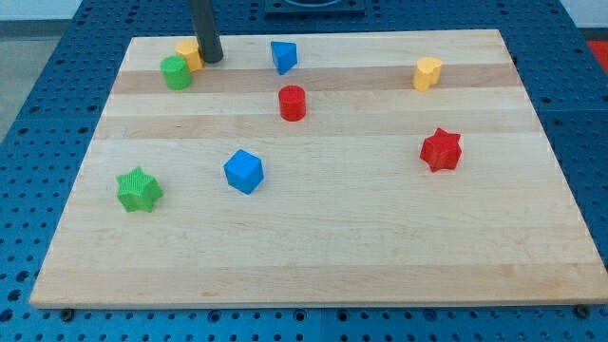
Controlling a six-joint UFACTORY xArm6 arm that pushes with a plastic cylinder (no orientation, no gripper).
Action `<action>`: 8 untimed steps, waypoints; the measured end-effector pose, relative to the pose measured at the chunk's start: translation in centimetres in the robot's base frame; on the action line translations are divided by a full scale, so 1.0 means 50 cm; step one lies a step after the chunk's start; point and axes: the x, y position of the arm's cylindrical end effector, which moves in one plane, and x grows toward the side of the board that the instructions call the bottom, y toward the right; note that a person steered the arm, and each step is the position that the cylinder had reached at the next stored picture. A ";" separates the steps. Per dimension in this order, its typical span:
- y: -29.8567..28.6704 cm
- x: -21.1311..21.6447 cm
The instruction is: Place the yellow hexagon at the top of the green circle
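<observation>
One dark rod stands almost upright at the view's top left, and my tip (pixel 211 59) touches the right side of the yellow hexagon (pixel 188 52). It has no fingers. This hexagon sits just above the green circle (pixel 175 72), touching it, close to the table's (pixel 313 256) top edge.
</observation>
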 end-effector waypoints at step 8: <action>-0.038 0.027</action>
